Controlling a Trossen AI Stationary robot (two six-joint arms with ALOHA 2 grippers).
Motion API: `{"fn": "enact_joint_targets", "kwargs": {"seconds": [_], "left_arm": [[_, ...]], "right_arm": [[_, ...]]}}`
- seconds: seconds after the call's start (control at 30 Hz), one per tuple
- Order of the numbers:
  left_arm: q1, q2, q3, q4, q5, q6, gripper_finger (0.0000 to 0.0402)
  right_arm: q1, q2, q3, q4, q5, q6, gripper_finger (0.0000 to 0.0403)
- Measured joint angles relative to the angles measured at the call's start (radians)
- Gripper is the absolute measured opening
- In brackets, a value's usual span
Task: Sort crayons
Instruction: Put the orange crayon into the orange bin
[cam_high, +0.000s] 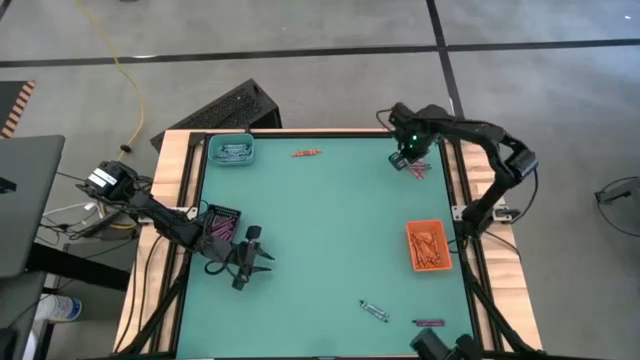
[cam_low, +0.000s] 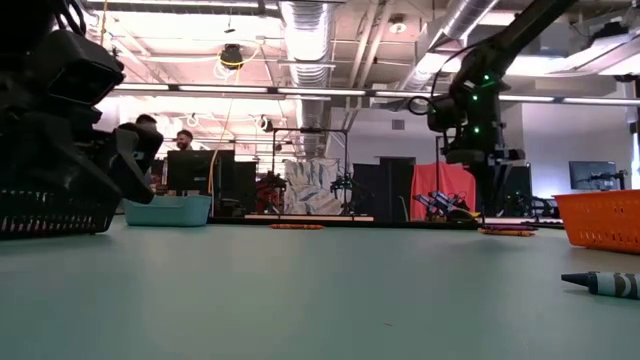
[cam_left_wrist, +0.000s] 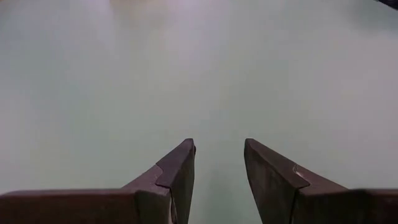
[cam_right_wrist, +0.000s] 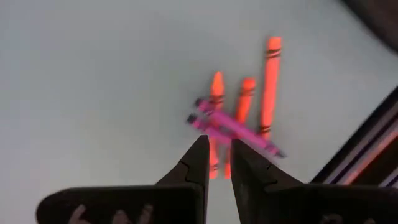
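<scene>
Hovering over crossed crayons (cam_right_wrist: 239, 127) — right gripper (cam_right_wrist: 219, 155) narrowly parted, empty; left gripper (cam_left_wrist: 219, 155) open, empty.

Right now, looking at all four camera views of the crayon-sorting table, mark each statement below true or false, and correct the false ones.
1. The right gripper hangs over a pile of orange and purple crayons. True.
2. The orange tray is empty. False: it holds crayons.
3. The left gripper holds a crayon. False: its fingers stand apart with only bare table between them.
4. A blue-grey crayon lies loose on the table's near side. True.
5. The teal tray sits in the table's centre. False: it sits in the far left corner.
</scene>
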Motion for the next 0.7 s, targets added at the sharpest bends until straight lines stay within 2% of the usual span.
{"fn": "enact_joint_targets", "kwargs": {"seconds": [0.17,0.37,0.7], "left_arm": [[0.0,0.0,0.0,0.006,-0.056,-0.024,0.0129],[0.0,0.0,0.0,0.022,-0.141,-0.041,0.0129],[0.0,0.0,0.0,0.036,-0.206,-0.059,0.0129]], "right_arm": [[-0.063,0.0,0.0,0.085,0.0,-0.072,0.0063],[-0.117,0.017,0.002,0.185,-0.009,-0.083,0.0063],[-0.186,0.19,0.019,0.19,-0.032,-0.049,0.0063]]}}
